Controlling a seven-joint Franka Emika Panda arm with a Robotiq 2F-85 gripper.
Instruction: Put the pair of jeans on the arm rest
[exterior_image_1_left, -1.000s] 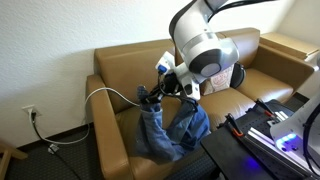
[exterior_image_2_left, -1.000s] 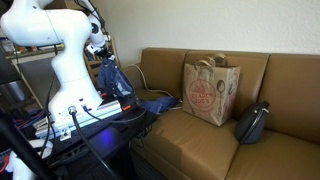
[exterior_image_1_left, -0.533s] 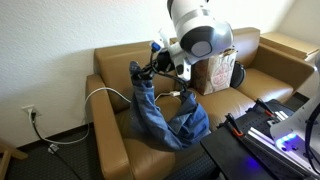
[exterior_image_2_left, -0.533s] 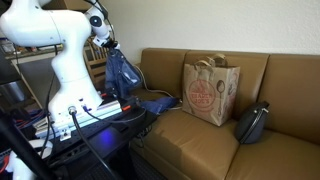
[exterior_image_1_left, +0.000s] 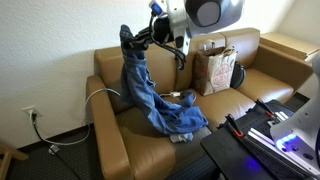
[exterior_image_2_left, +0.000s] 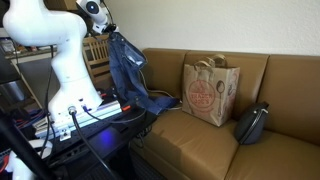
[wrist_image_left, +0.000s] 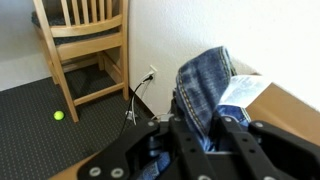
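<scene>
One end of the pair of jeans (exterior_image_1_left: 143, 90) hung pinched in the hand (exterior_image_1_left: 133, 38), high over the left seat of the tan leather sofa (exterior_image_1_left: 250, 50), while the other end lay bunched on the cushion near its front edge. We read the height as deliberate: held up like this, the upper part of the denim hangs clear of the seat, though the lower part would still drag if carried sideways.

In the wrist view we saw a fold of the denim (wrist_image_left: 205, 85) rising between the two fingers (wrist_image_left: 186, 140), which pressed in on it, so we took the grip as firm. The arm rest (exterior_image_1_left: 107, 125) stood just left of the hanging cloth and carried none of it; a white cable (exterior_image_1_left: 100, 92) crossed its top. A paper grocery bag (exterior_image_1_left: 215, 68) sat well to the right, out of the way.

We judged the task about midway, with the drape not yet done. We thought the trailing end might catch on the cushion, and the heavy denim could slide off the rounded leather unless laid evenly across.
</scene>
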